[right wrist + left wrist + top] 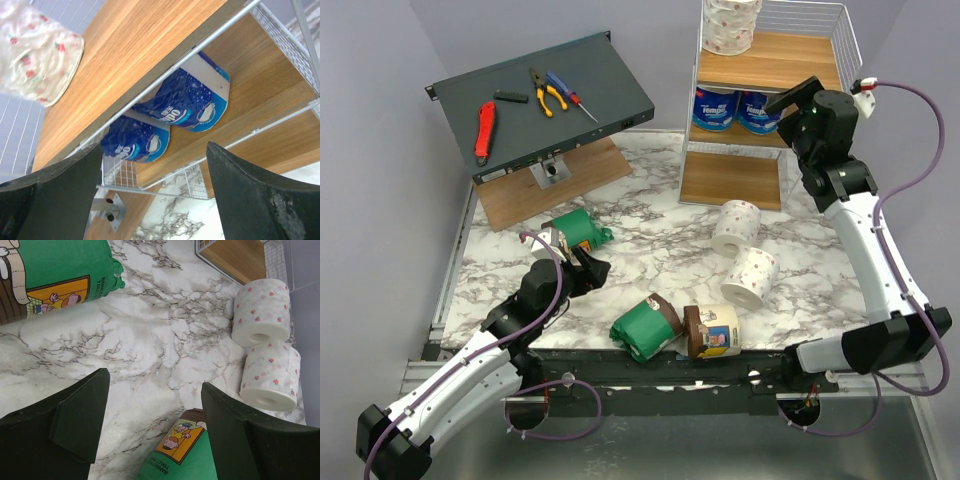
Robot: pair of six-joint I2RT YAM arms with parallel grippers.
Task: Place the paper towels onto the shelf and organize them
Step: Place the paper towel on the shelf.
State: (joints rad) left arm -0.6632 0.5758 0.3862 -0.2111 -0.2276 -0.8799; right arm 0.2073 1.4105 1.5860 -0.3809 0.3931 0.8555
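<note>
A marble-patterned table (650, 250) is seen from above. At the far left, a dark grey slanted panel (610, 75) is propped up, and hand tools (545, 92) are laid on it. Below it, the left gripper (592, 266) is held low over the table, its fingers parted and nothing grasped. A green-wrapped roll (578, 228) is laid on its side just beyond it. At the near edge, a second green roll (645, 330) and a cream-and-brown roll (715, 332) are laid end to end. Further right, two white speckled rolls (750, 277) are set close together on the table, near the foot of the shelf (770, 60). On its middle tier, two blue-wrapped rolls (715, 108) are stood side by side, and one more speckled roll (730, 25) is placed on the top tier. The right gripper (788, 100) is raised in front of the middle tier, fingers spread wide, with nothing held.
</note>
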